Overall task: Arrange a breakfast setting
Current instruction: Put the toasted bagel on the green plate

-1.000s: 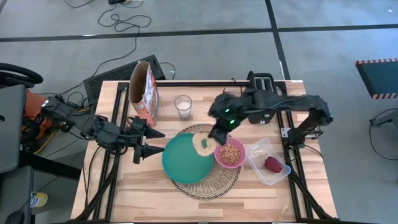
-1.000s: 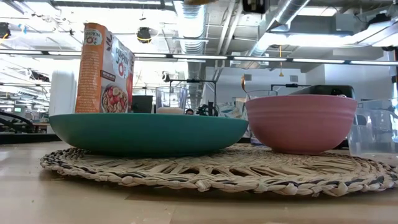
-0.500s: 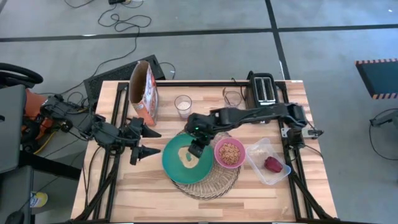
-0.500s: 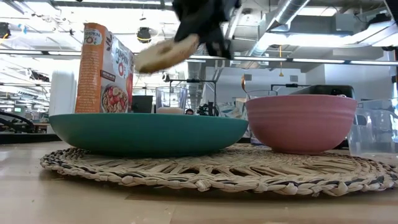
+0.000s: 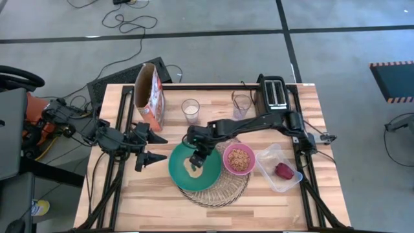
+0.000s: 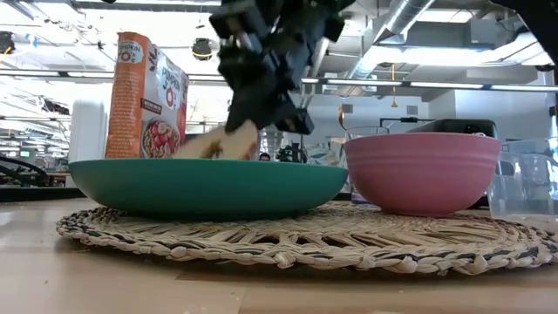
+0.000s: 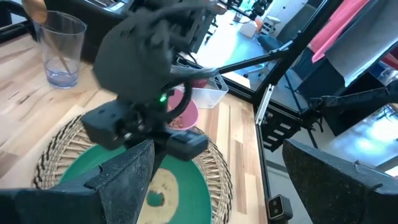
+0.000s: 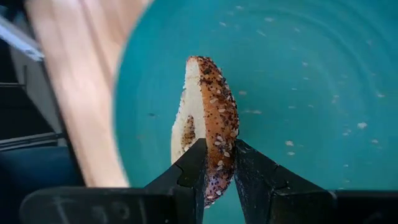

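Right gripper (image 8: pixel 217 163): you have it pinching the bagel (image 8: pixel 208 121) edge-on, low over the teal plate (image 5: pixel 181 162) | left gripper (image 5: pixel 154 147): spread wide, beside the plate's left rim.

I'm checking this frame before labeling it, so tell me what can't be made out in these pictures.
- Whether the bagel already touches the teal plate: in the low view the plate's rim hides its lower edge; in the high view the right pincer covers it.
- Contents of the pink bowl: hidden by its wall in the low view.
- The red fruit: too small in the high view to identify.
- The cereal box lettering: too small to read.
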You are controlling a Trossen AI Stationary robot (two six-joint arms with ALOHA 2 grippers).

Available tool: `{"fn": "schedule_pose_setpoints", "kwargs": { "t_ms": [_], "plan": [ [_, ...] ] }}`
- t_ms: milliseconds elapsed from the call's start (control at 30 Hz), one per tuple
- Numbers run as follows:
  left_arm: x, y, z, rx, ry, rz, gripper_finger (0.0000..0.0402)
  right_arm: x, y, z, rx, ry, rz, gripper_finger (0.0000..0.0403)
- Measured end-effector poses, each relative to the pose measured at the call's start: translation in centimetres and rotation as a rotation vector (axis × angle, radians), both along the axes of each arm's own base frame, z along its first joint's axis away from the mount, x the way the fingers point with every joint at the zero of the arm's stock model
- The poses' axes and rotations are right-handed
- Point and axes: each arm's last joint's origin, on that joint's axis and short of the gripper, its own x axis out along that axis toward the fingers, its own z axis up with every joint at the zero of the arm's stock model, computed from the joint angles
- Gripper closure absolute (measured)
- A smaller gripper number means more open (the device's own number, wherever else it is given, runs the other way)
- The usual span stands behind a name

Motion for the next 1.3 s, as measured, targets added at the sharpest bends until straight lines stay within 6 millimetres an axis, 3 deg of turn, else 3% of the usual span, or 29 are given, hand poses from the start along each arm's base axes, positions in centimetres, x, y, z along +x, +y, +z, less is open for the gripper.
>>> {"fn": "schedule_pose_setpoints", "kwargs": {
  "t_ms": [167, 533, 900, 1033, 1133, 1300],
  "plan": [
    [0.0, 0.0, 0.0, -0.001, 0.002, -0.009, 0.0063, 0.3, -0.3, -1.2, -0.001, 0.030, -0.006, 0.0305],
    [0.0, -0.1, 0.0, 0.005, 0.004, -0.026, 0.0063, 0.3, -0.7, -1.5, -0.023, 0.043, -0.044, 0.0292],
    [0.0, -0.1, 0.0, 0.006, 0.004, -0.026, 0.0063, 0.3, -0.9, -1.4, -0.051, 0.039, -0.052, 0.0183],
    [0.0, -0.1, 0.0, 0.006, 0.004, -0.026, 0.0063, -0.2, -1.3, 0.6, -0.057, -0.006, -0.048, 0.0166],
    [0.0, -0.1, 0.0, 0.006, 0.003, -0.026, 0.0063, -1.2, -1.1, 3.7, -0.058, -0.072, -0.043, 0.0164],
    [0.0, -0.1, 0.0, 0.006, 0.004, -0.025, 0.0063, -4.7, 0.1, 9.5, -0.088, -0.134, -0.027, 0.0164]
  ]
}}
